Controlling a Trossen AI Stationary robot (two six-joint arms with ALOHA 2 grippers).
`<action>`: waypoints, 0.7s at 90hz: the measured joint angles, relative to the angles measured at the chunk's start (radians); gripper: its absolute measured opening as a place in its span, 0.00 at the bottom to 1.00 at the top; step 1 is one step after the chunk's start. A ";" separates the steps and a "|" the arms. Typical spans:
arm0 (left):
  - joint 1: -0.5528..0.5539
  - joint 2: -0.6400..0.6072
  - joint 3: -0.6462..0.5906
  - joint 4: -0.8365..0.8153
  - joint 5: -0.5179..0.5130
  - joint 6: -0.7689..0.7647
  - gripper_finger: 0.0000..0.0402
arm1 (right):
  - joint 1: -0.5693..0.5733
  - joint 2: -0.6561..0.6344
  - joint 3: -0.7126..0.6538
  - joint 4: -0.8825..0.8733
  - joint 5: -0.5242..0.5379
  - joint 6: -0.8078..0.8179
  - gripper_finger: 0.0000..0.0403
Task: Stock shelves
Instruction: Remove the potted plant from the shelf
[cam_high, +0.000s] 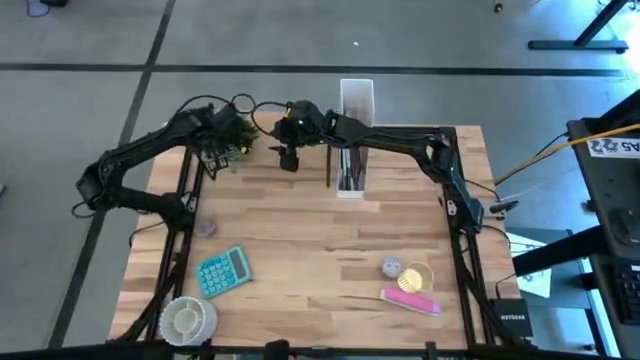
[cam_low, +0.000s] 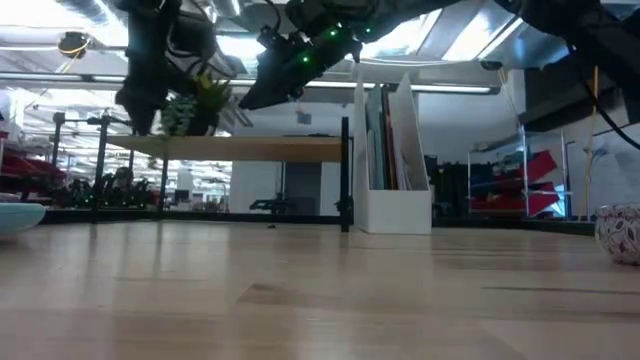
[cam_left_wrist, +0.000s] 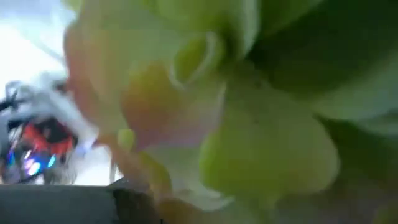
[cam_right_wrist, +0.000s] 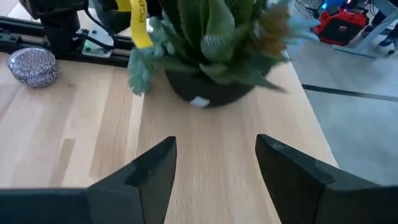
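The shelves (cam_low: 250, 148) are a low light-wood board on thin black posts at the table's far left. A small green plant (cam_right_wrist: 211, 37) in a dark pot (cam_right_wrist: 208, 93) stands on the board's left part (cam_high: 235, 138). My right gripper (cam_right_wrist: 214, 149) hovers open above the board, just right of the plant, its fingers pointing at the pot with bare wood between them (cam_high: 288, 158). My left gripper (cam_low: 145, 90) is at the plant from the left. Its wrist view is filled with blurred leaves (cam_left_wrist: 236, 124), which hide its fingers.
A tall white file box (cam_high: 355, 140) stands right of the shelf. On the tabletop lie a glittery round tin (cam_right_wrist: 34, 65), a teal calculator (cam_high: 222, 272), a white bowl (cam_high: 185, 318), a round tin (cam_high: 392, 267), a yellow ring (cam_high: 418, 277) and a pink item (cam_high: 412, 302).
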 joint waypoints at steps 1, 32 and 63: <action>-0.001 -0.001 0.000 0.004 0.010 0.004 0.38 | 0.000 0.000 0.000 0.000 0.000 0.000 0.51; -0.044 -0.008 0.000 0.157 0.237 0.011 0.38 | -0.036 -0.001 0.000 -0.089 0.023 -0.005 0.51; -0.040 -0.008 -0.001 0.297 0.442 -0.014 0.38 | -0.054 0.036 0.000 -0.112 -0.030 -0.038 0.51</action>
